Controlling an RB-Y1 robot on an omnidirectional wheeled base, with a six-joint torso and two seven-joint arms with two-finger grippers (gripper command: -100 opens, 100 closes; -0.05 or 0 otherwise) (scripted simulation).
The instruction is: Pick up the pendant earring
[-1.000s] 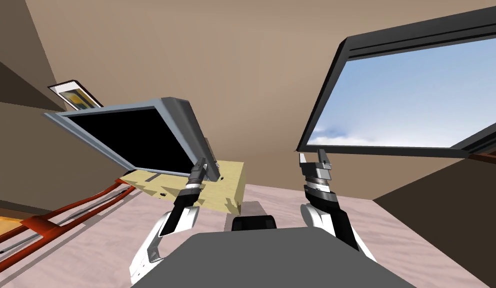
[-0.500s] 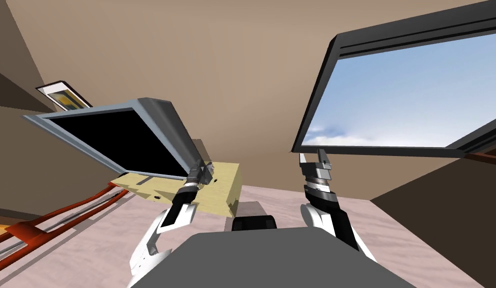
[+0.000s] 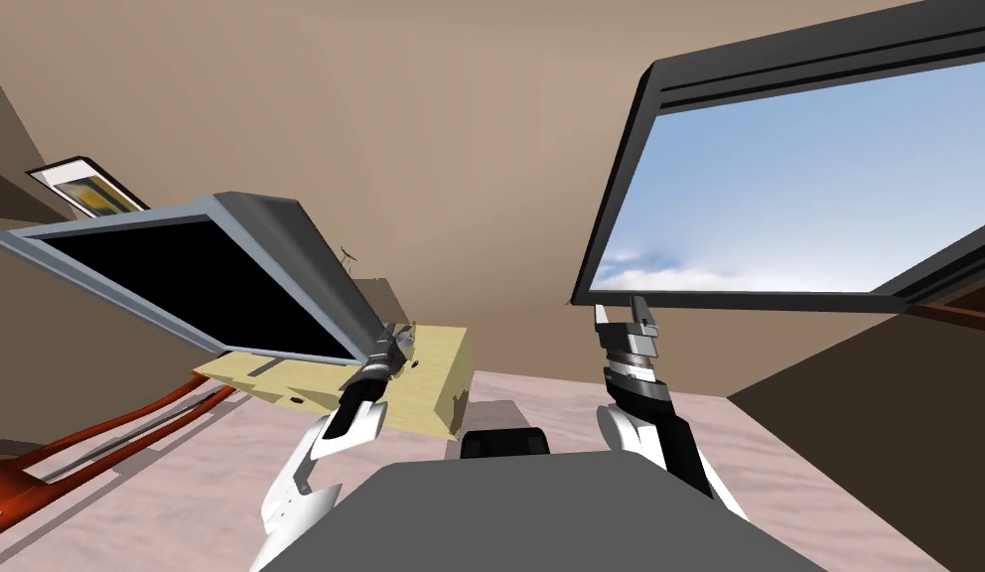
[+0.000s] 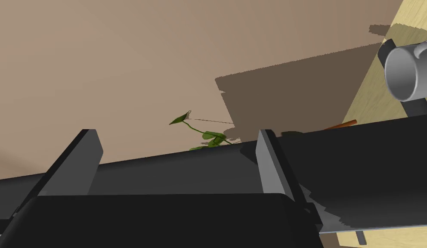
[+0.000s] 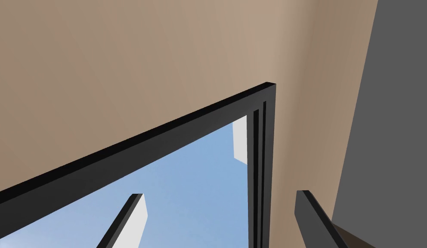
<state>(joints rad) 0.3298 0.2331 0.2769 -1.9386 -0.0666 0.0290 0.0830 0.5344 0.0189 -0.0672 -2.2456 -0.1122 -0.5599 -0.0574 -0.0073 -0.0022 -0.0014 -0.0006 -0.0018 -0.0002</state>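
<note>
A light wooden stand (image 3: 436, 382) carries a large flat TV (image 3: 282, 243) with a black screen. My left gripper (image 3: 399, 341) is held up at the TV's near lower corner, over the stand's top. In the left wrist view the left gripper (image 4: 178, 165) is open with nothing between its fingers (image 4: 268, 163), and the TV's dark body (image 4: 359, 172) lies just beyond them. Small dark specks (image 3: 294, 399) lie on the stand's top; I cannot tell what they are. My right gripper (image 3: 620, 314) is raised at the right, open and empty.
A grey mug (image 4: 406, 73) lies on the wooden top (image 4: 376, 103) past the TV. A green plant sprig (image 4: 210, 137) pokes up behind the TV. An orange-red frame (image 3: 103, 442) runs along the floor at the left. A large window (image 3: 778, 179) is at the right.
The whole head picture has shifted: the TV and stand have slid left, which is my own move. My left gripper stays at the TV's corner. The right arm has not moved.
</note>
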